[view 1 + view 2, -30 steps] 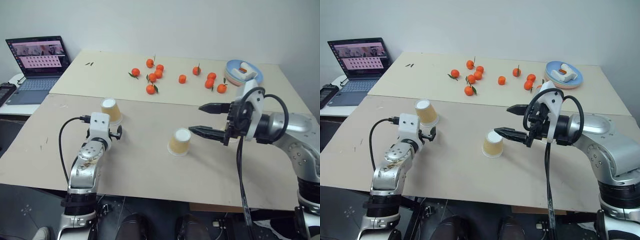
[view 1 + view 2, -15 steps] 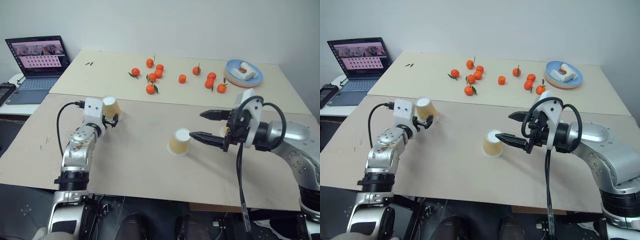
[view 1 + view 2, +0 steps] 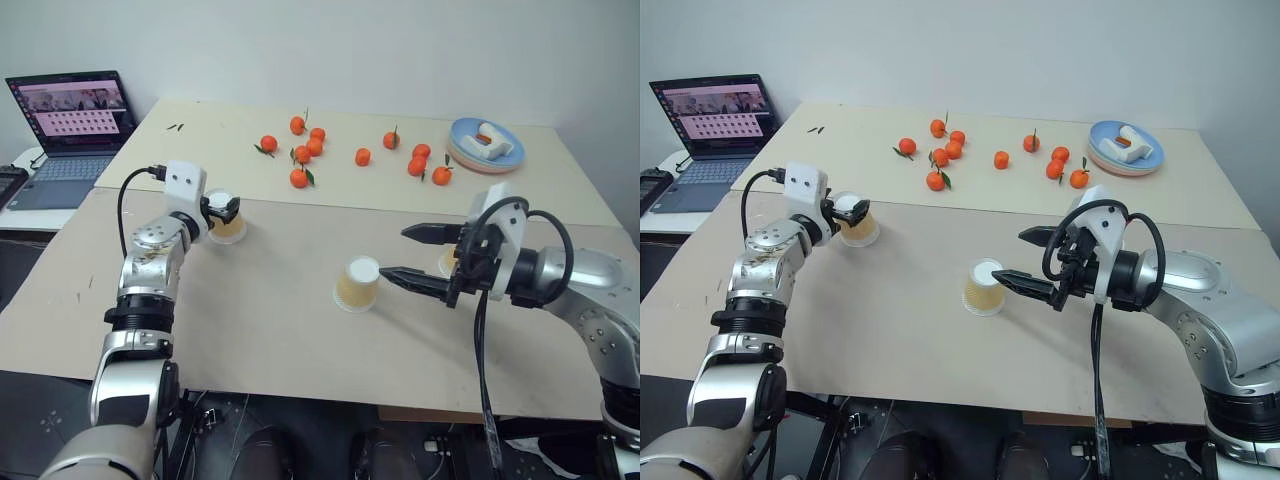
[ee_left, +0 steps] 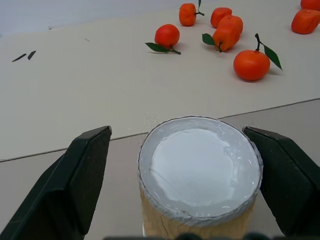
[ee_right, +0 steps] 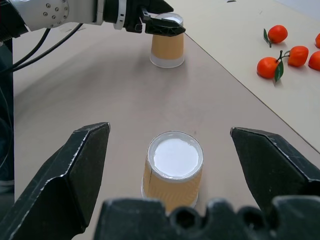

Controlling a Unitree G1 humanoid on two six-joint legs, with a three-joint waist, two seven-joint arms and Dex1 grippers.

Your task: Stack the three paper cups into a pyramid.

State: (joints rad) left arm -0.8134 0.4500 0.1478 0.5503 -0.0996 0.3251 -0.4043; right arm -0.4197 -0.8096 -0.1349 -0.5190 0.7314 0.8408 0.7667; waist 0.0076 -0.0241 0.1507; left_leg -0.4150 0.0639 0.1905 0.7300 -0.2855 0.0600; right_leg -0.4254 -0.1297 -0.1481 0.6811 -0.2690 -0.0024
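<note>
On the tan table point(image 3: 280, 330), no pyramid yet: three cups apart, left gripper point(image 3: 222, 212) spread around one cup point(image 3: 228, 224), right gripper point(image 3: 412, 257) spread beside another point(image 3: 357, 285), third point(image 3: 447, 262) behind.

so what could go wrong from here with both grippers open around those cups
The left gripper straddles an upside-down paper cup near its top; closing there could tip or crush it. The right gripper has one finger close beside the middle cup, so moving forward might knock it over.

Both arms forward, left end effector point(image 3: 845, 212) and right end effector point(image 3: 1025, 262) spread wide.
</note>
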